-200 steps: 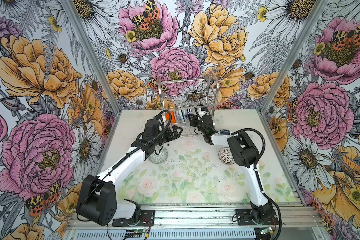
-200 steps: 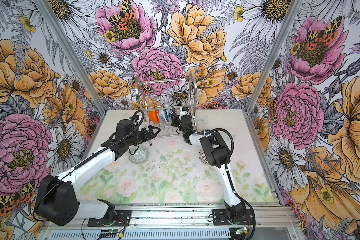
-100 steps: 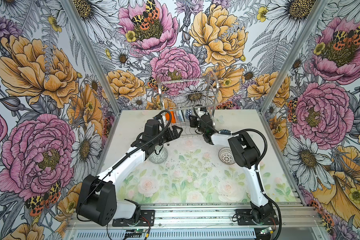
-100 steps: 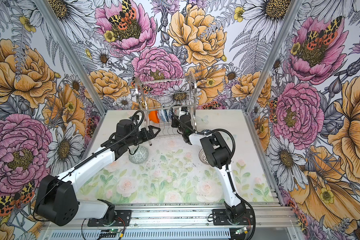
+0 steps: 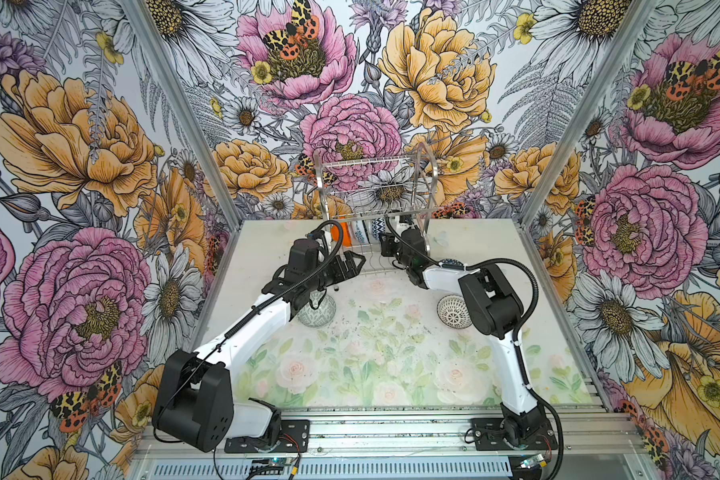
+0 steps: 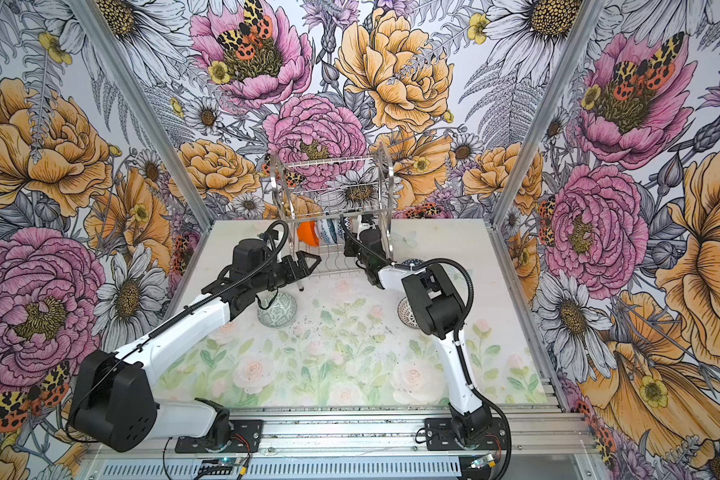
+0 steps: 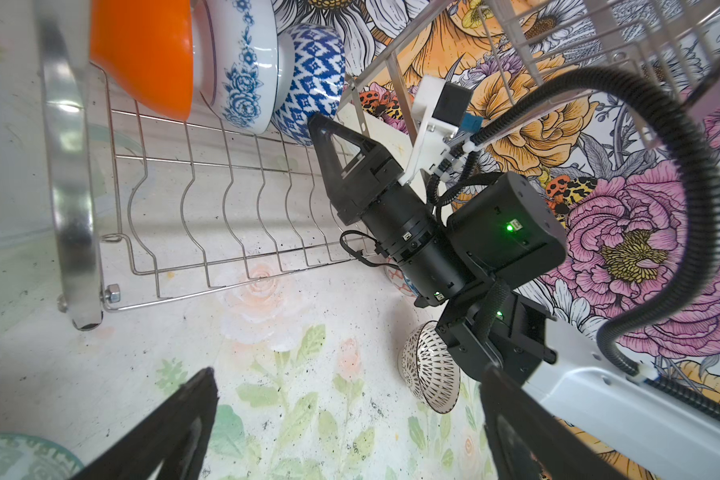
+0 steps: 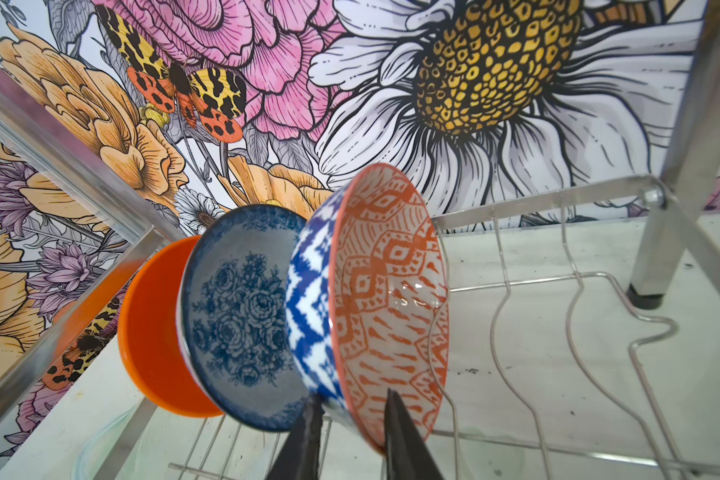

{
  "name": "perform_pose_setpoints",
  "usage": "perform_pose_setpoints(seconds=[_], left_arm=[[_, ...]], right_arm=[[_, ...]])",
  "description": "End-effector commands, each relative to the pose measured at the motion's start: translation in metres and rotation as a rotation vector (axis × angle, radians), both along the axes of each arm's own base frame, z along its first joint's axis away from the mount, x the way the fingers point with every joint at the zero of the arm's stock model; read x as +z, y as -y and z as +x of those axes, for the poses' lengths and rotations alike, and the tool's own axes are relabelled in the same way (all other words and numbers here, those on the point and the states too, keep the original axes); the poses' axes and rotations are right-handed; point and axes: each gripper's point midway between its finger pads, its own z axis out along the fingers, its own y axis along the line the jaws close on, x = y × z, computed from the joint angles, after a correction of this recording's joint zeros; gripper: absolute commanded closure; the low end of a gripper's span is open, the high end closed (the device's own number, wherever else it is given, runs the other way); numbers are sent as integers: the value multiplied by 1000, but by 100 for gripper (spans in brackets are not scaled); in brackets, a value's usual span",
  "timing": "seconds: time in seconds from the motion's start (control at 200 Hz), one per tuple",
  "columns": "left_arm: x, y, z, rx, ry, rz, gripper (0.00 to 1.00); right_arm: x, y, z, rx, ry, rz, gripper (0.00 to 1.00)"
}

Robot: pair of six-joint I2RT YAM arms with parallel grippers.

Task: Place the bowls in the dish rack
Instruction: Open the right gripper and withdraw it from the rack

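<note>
The dish rack stands at the back of the table. Three bowls stand on edge in its lower tier: plain orange, blue floral, and blue-white zigzag with an orange-patterned inside. My right gripper reaches into the rack, opening around the zigzag bowl's lower rim, one finger outside and one inside. My left gripper hovers open and empty beside the rack's front corner. A grey-green bowl lies on the table under the left arm.
A black-white bowl stands upright beside the right arm's elbow. Another patterned bowl sits mostly hidden behind the right forearm. The rack's upper tier holds nothing. Walls close in on three sides.
</note>
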Motion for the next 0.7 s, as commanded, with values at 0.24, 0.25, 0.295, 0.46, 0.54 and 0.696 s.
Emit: perform_pose_setpoints(seconds=[0.24, 0.25, 0.295, 0.46, 0.54, 0.696], left_arm=[[4, 3, -4, -17, 17, 5, 1], [4, 3, -4, -16, 18, 4, 1], [4, 3, -4, -16, 18, 5, 1], [3, 3, -4, -16, 15, 6, 1], [4, 3, -4, -16, 17, 5, 1], [4, 3, -4, -17, 18, 4, 1]], right_arm=[[18, 5, -6, -12, 19, -52, 71], [18, 6, -6, -12, 20, -53, 71], [20, 6, -6, -12, 22, -53, 71], [22, 7, -7, -11, 26, -55, 70], [22, 7, -8, -12, 26, -56, 70], [24, 9, -8, -14, 28, -57, 70]])
